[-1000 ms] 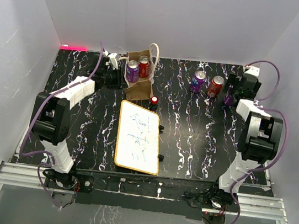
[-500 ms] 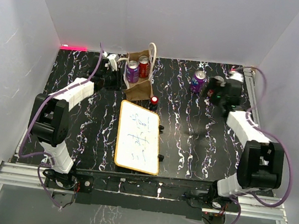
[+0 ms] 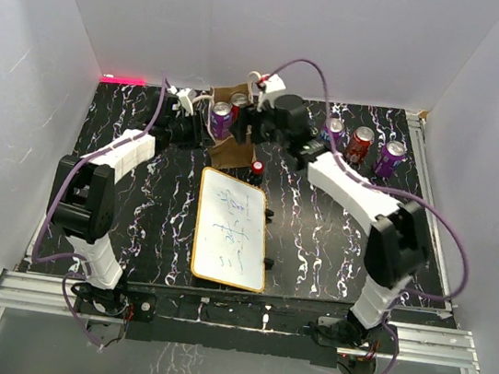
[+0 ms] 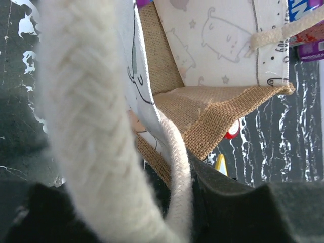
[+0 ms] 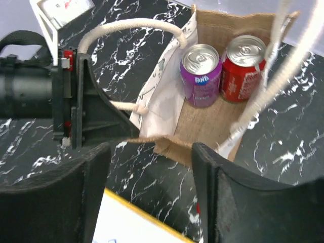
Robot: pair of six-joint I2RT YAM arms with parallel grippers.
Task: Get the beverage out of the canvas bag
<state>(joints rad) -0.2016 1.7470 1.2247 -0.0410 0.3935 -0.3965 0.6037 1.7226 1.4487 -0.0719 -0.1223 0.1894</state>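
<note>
The canvas bag (image 3: 227, 151) stands open at the back of the table, tan with cream rope handles. Inside it are two beverage cans, a purple Fanta (image 5: 201, 76) and a red one (image 5: 243, 68), both upright. My left gripper (image 3: 190, 128) sits at the bag's left side, shut on the near rope handle (image 4: 177, 167), pulling that wall outward. My right gripper (image 5: 152, 192) hovers above the bag's front edge, open, with nothing between its fingers. In the top view it is right beside the bag's mouth (image 3: 260, 122).
Three cans stand on the table at the back right: purple (image 3: 335, 129), red (image 3: 361, 143), purple (image 3: 390, 156). A yellow-framed whiteboard (image 3: 231, 229) lies in front of the bag, with a small red-topped object (image 3: 257, 166) between them. White walls enclose the table.
My right arm has swung from the back right corner across to the bag, leaving a purple can standing there, and its jaws have narrowed. The left gripper has kept its hold on the handle.
</note>
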